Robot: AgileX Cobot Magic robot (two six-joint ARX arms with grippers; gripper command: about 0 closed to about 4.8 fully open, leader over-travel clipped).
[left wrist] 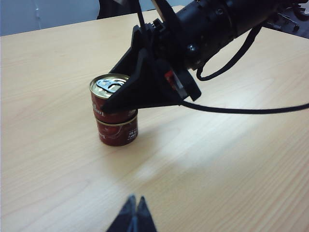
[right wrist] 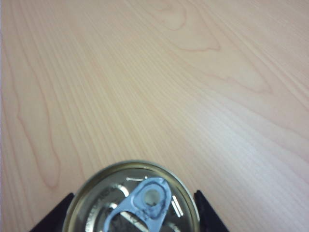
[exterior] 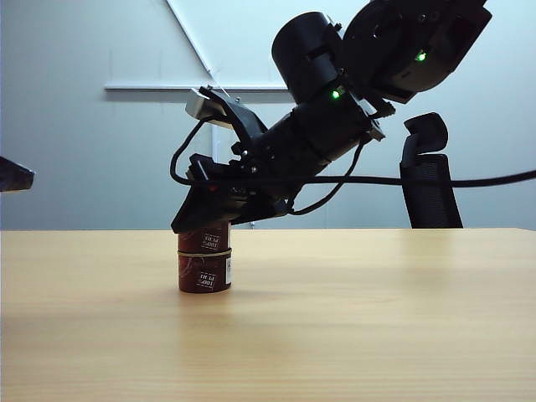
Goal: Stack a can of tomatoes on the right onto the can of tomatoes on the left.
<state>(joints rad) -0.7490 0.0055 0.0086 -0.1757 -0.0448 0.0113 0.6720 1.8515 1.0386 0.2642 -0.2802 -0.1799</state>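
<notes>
While the right gripper (left wrist: 126, 94) grasps the upper can (left wrist: 110, 99) (label half hidden), the left gripper (left wrist: 133, 215) sits clenched.

An office or lab room: plain grey wall (exterior: 84, 151), black office chair (exterior: 429, 180), bare wooden table (exterior: 377, 301)

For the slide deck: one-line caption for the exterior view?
Right pincer grips upper tomato can, seated on lower can on wooden table.
</notes>
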